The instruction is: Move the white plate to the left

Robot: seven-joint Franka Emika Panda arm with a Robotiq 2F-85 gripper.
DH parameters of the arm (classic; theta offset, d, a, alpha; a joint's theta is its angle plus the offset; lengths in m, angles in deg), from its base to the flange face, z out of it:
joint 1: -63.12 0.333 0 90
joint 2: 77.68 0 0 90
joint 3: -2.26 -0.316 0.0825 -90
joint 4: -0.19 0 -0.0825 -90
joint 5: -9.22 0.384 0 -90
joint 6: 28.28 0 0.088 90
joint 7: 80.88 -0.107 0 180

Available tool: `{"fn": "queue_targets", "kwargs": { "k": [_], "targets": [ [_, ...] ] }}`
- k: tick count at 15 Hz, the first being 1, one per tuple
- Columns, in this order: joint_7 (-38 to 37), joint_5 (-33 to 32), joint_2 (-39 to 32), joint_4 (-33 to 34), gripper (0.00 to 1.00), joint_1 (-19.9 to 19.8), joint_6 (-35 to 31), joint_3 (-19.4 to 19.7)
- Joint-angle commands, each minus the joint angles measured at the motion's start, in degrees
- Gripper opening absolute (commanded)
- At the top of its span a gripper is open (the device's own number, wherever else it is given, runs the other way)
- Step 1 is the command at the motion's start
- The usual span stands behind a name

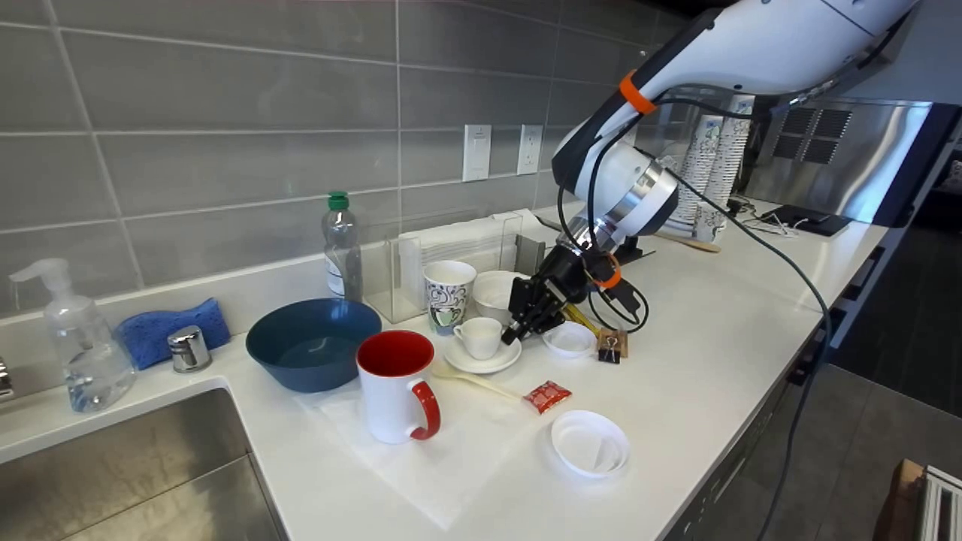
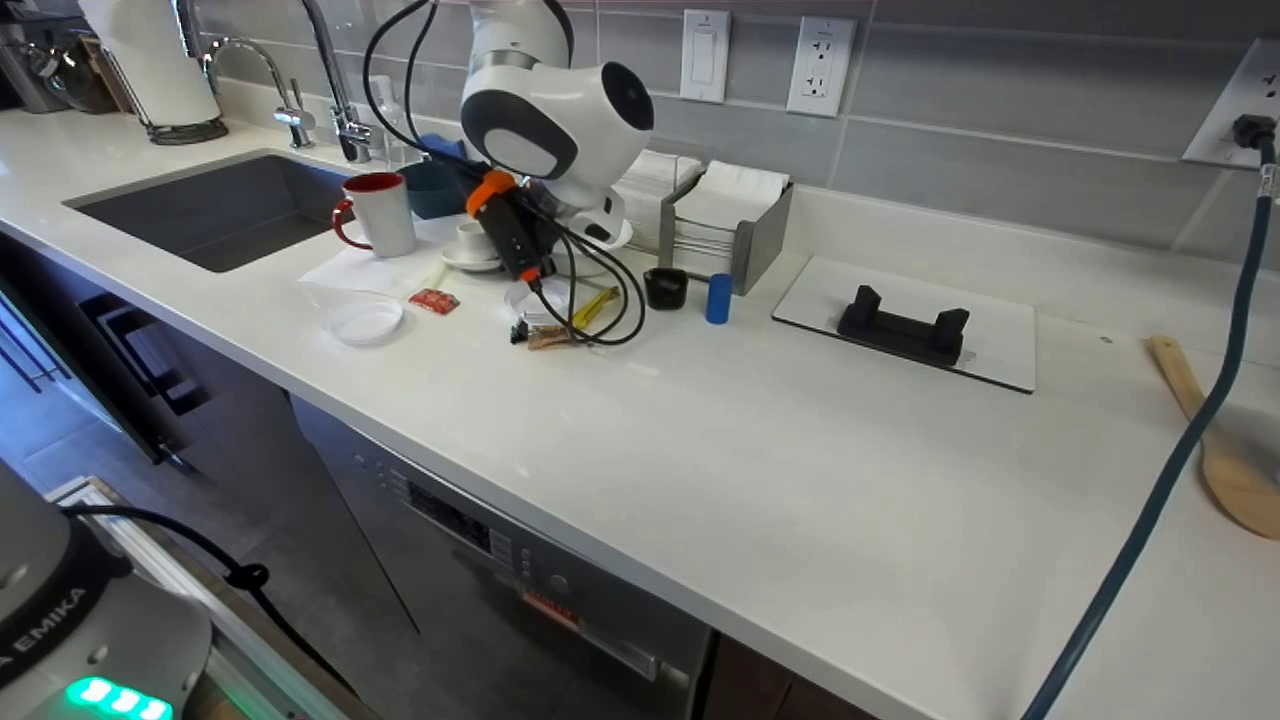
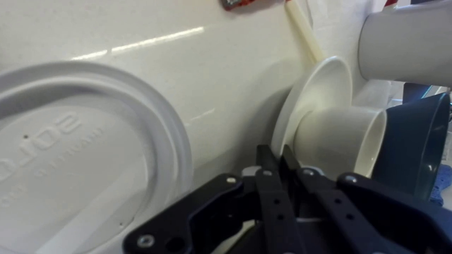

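Evidently, you were at the grasping step: your gripper (image 3: 278, 156) was drawn nearly all the way in, with what appeared to be only the thin rim of the white plate (image 1: 482, 366) pinched in it, at lower centre of the wrist view. The plate was near the middle of the frame in an exterior view, with a white cup (image 1: 479, 340) upright on it. Whether its underside was clear of the counter (image 1: 676, 323) could not be determined.

On assessment, your next move called for opening the gripper and letting go of the plate; a hold on a single edge could let the plate droop and the cup slide. The red-and-white mug (image 1: 392, 391) and the blue bowl (image 1: 314, 349) were both to the left. A pale spoon (image 1: 485, 382) lay just in front.

You were working on a white, glossy surface, with a paper sheet (image 1: 451, 473) under the mug and a steel sink (image 1: 143, 451) at lower left. Grey tiles (image 1: 248, 90) covered the wall behind; a dishwasher (image 2: 480, 620) stood below the counter edge, at bottom centre of an exterior view.
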State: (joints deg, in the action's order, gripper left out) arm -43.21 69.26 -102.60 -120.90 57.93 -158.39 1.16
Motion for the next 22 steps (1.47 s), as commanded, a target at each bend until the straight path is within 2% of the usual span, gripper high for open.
{"fn": "queue_targets", "kwargs": {
  "k": [1,10,11,12,13,22],
  "targets": [
    [-1.1,0.0,-1.1,1.1,0.02,0.8,-2.4,-0.1],
    [-1.3,-1.2,-2.5,2.3,0.02,0.7,-2.4,0.1],
    [-1.3,-1.3,-2.5,2.4,0.33,0.7,-2.2,0.1],
    [-1.3,-1.4,-2.5,2.4,0.34,0.7,-2.3,0.2],
    [-1.4,-1.6,-2.7,2.4,0.4,0.7,-2.4,0.2],
    [-1.9,-1.7,-0.7,1.4,0.99,1.4,-2.4,-0.3]
  ]
}}
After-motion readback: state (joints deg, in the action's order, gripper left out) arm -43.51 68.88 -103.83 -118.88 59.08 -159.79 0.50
